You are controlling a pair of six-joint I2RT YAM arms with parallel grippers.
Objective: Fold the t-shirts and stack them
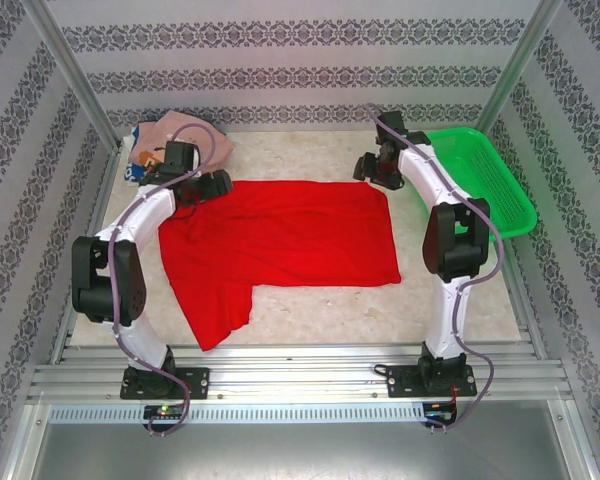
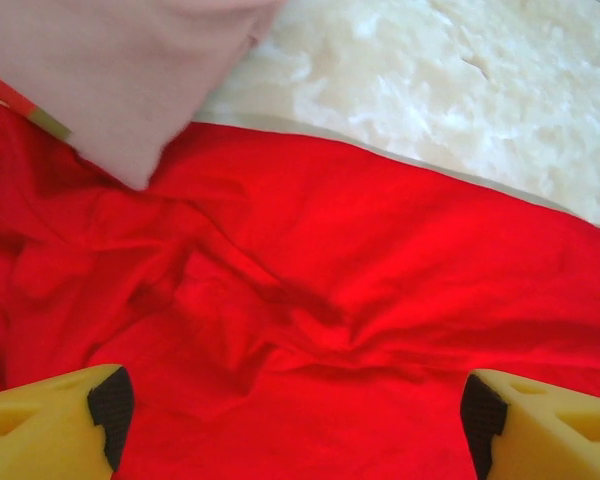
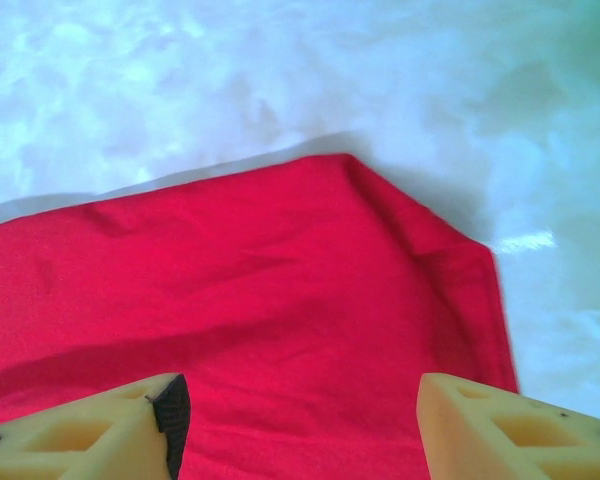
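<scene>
The red t-shirt (image 1: 280, 235) lies spread on the table (image 1: 320, 305), between the two arms. Its far edge runs straight from the left gripper (image 1: 212, 186) to just short of the right gripper (image 1: 372, 166), and its right edge ends in squared corners. At the near left, a flap reaches toward the table's near edge. We find bare table beyond the far edge, along the near side to the right of that flap, and in a narrow strip between the shirt and the right arm (image 1: 450, 240).

In the wrist views, both grippers stand wide over red cloth with nothing between their pads: the left over wrinkles, the right over the far right corner. We cannot tell whether the pads touch the cloth.

The green mesh basket (image 1: 510, 200) sits at the far right. Its mesh floor shows, and the right arm covers its left rim.

The dusty-pink t-shirt (image 1: 180, 135) is heaped in the far left corner, overlapping the red one. Beside it a scrap of the white-blue t-shirt (image 1: 133, 172) shows, mostly hidden. We can make out only bits of print.
</scene>
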